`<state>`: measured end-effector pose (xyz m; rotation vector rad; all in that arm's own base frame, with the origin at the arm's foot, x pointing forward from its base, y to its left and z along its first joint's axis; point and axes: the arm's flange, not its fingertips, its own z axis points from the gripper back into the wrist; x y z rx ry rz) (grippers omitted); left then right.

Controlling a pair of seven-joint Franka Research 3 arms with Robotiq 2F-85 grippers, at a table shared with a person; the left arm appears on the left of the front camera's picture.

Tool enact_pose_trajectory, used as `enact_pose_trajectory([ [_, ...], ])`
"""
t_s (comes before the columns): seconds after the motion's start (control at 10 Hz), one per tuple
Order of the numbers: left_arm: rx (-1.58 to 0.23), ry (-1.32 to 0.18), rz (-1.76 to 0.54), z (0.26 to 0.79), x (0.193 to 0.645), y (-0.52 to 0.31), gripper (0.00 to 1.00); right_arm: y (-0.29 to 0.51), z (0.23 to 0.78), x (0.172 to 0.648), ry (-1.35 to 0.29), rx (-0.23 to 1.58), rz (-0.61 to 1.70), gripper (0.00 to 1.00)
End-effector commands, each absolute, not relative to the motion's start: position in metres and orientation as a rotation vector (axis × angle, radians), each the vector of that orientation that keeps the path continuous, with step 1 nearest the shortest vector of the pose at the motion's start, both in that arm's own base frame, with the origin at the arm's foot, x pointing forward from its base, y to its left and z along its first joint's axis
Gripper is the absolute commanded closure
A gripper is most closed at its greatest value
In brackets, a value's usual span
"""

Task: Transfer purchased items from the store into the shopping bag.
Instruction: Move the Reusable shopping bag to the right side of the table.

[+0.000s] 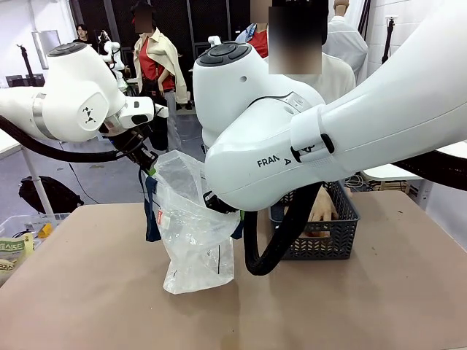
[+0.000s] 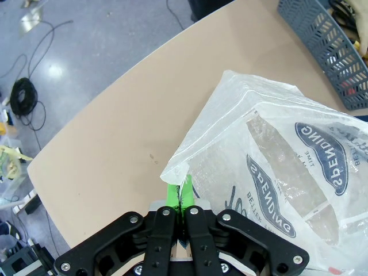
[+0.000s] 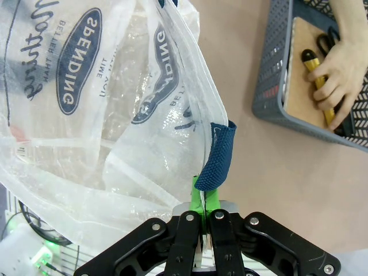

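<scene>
The shopping bag [image 1: 195, 232] stands on the table, clear and crinkly, with blue print and a navy strap [image 3: 218, 154]. My left gripper [image 1: 149, 168] holds its left rim up, green pads shut on the plastic [image 2: 180, 191]. My right gripper [image 3: 204, 201] is shut on the opposite rim, right under the strap. A small red-and-white label [image 1: 160, 217] shows through the bag's side. To the right sits the store, a dark grey lattice basket [image 1: 341, 235]. A person's hand [image 3: 340, 70] reaches inside it onto a yellow-and-black item [image 3: 315, 72].
My right arm's big white links [image 1: 306, 146] cover the middle of the front view and part of the basket. A clear bin with packets [image 1: 20, 242] stands at the table's left edge. Cables lie on the floor [image 2: 26, 98] past the table edge.
</scene>
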<state>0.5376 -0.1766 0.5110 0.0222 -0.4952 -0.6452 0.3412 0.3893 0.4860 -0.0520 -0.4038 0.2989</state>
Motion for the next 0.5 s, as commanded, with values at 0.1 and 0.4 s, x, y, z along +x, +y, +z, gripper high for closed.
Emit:
enact_pose_trajectory([
  [0.1,0.024,-0.491,-0.640,0.5153,0.5376,-0.1734,1.00,0.3870,0.4844,0.3393,-0.406,-0.049,0.297,1.00],
  [0.4,0.024,-0.491,-0.640,0.5153,0.5376,-0.1734,1.00,0.3870,0.4844,0.3393,-0.406,-0.049,0.297,1.00],
])
